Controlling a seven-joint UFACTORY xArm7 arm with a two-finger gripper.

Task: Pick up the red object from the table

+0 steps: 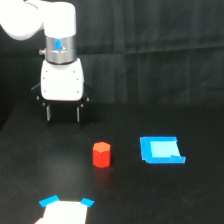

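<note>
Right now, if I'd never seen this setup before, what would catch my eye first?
Probably the small red object, bright against the black table near the middle. To the exterior view's right lies a flat blue piece. Above and to the left hangs the white gripper, fingers pointing down and apart, holding nothing.

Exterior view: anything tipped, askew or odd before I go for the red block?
Nothing stands out. The red object stands upright on the table, apart from the blue tray at the exterior view's right. The gripper hangs behind it, jaws open and empty.
</note>
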